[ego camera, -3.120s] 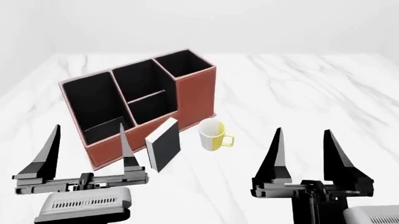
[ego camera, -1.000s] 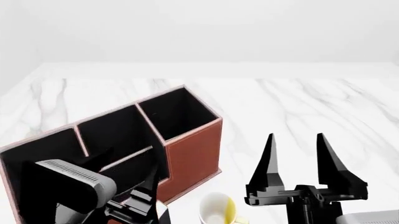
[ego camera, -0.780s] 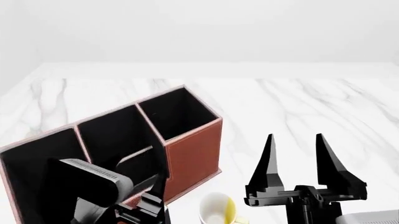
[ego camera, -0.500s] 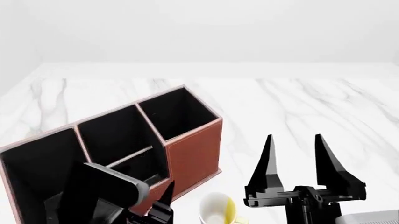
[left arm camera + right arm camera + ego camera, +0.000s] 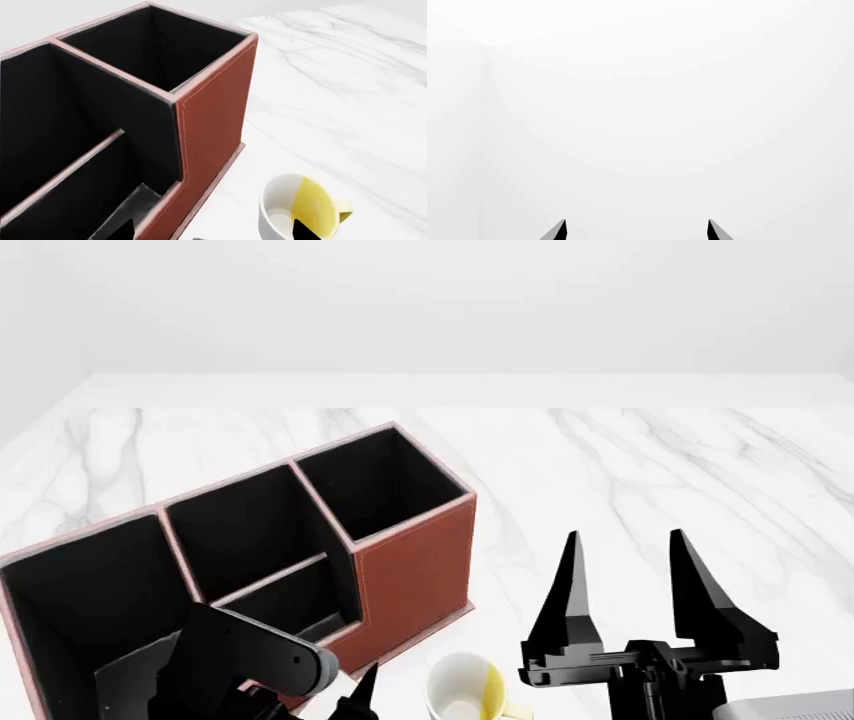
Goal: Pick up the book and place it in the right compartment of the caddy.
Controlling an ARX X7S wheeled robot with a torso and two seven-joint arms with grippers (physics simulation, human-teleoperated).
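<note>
- Left wrist: I see the caddy (image 5: pixel 213 125) on the marble worktop (image 5: pixel 347 100). Right compartment (image 5: pixel 157 47) is the tall end bin, black inside, nothing in it. Mug (image 5: pixel 300 212), white and yellow, stands on the worktop just beside the caddy's near corner. Two dark fingertips (image 5: pixel 301 231) of the left gripper (image 5: pixel 210 232) show at the frame edge, set wide apart.
- Book: I can't find it in any view.
- Head: left arm (image 5: pixel 234 670) sits low in front of the caddy (image 5: pixel 414 560); only one fingertip shows beside the mug (image 5: pixel 461 690). Right gripper (image 5: pixel 627 585) points up, fingers spread, holding nothing, to the right of the mug.
- Right wrist: only blank white wall; two fingertips (image 5: pixel 558 231) far apart.
</note>
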